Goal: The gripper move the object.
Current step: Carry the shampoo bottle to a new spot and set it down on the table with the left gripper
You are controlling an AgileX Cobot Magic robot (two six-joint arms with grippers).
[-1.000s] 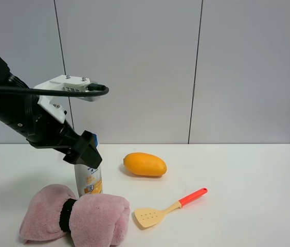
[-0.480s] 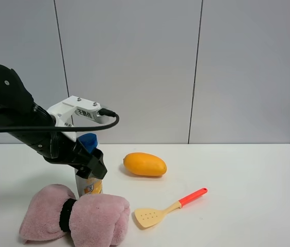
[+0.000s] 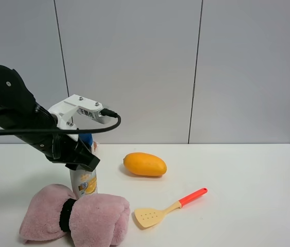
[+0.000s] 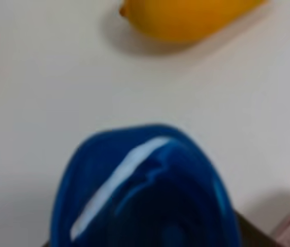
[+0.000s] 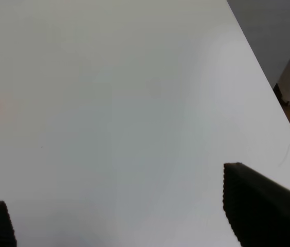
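Standing upright: white shampoo bottle (image 3: 83, 182), orange-yellow label facing the high camera; its base is hidden behind the pink towel (image 3: 96, 218).
Bottle position: left part of the table (image 3: 248, 170), just behind the towel. The mango (image 3: 145, 164) lies near it on the right, apart from it.
Blue cap (image 3: 87, 138): shows above the black housing in the high view. In the left wrist view the cap (image 4: 145, 190) is blurred and fills the lower middle.
Left gripper (image 3: 86, 159): at the bottle's shoulder, just below the cap, covering that part of the bottle.
Left fingers: shut. The housing hides them in the high view and the wrist view is filled by the cap.
Right gripper (image 5: 124, 216): over bare table near a table edge.
Right fingers (image 5: 258, 206): wide apart, nothing between them.
Spatula (image 3: 168, 208): flat on the table right of the towel, pale blade, orange-red handle.
Towel: bunched, cinched by a black band (image 3: 68, 213).
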